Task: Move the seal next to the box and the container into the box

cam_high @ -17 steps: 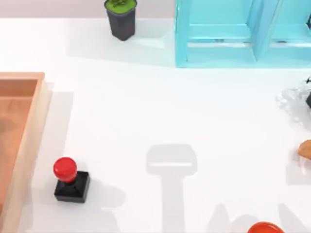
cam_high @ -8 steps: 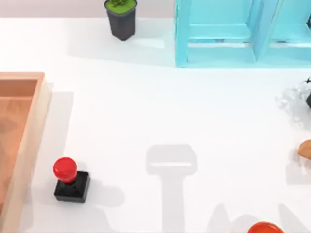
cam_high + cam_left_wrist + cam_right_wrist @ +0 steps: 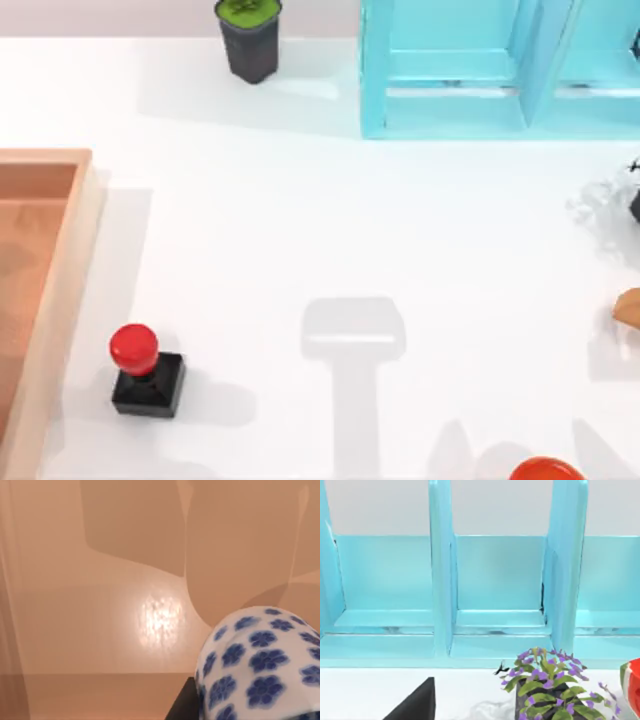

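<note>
Dealing with a small white cup (image 3: 260, 665) patterned with blue flowers: judging it light, rigid, glossy and slippery, and brittle enough to chip if dropped or knocked on a rim. Taking it best across the round wall, about mid-height, with a modest squeeze; pinching the thin lip is riskier.

Hanging just over the smooth orange-brown floor of the tray (image 3: 100, 630) in the left wrist view, close under the camera. Judging the left tool (image 3: 235, 705) to be closed about partway on the cup, with one dark finger (image 3: 182, 705) showing against the cup's side and the opposite one hidden behind it. Not possible to tell whether the cup's base is touching the floor.

Looking down from the top view: the tray (image 3: 62, 300) lying at 9 o'clock on the table (image 3: 300, 220), the stamp (image 3: 147, 368) standing upright at about 8 o'clock, just beside the tray's outer rim but apart from it. Judging that stamp top-heavy under its glossy red knob, so likely to tip if nudged.

Parking the right arm toward 3 o'clock, facing the turquoise shelf (image 3: 500, 580) and a purple-flowered plant (image 3: 545, 685); cannot tell how its tool is set.
</note>
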